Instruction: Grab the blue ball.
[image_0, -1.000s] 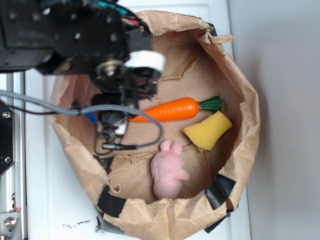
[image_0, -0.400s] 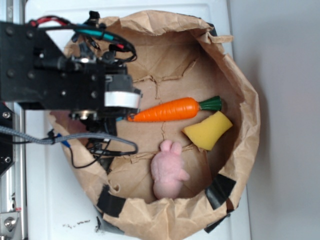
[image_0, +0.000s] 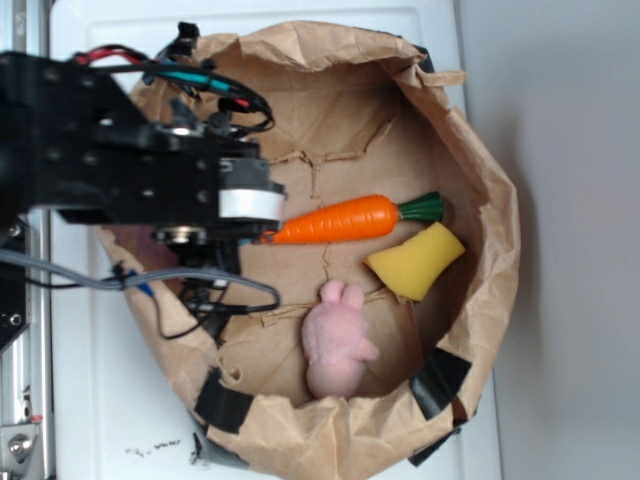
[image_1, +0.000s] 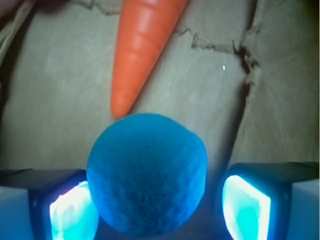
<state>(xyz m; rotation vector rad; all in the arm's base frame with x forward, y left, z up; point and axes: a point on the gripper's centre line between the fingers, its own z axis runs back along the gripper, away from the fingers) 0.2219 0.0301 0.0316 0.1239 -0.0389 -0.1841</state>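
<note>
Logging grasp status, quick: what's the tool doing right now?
Tool: open, pads either side of the blue ball; a gap shows at the right pad, so it is not clamped.

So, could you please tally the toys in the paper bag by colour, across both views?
Blue: 1, the blue ball
Orange: 1, the carrot
Yellow: 1, the sponge wedge
Pink: 1, the plush bunny
Total: 4
</note>
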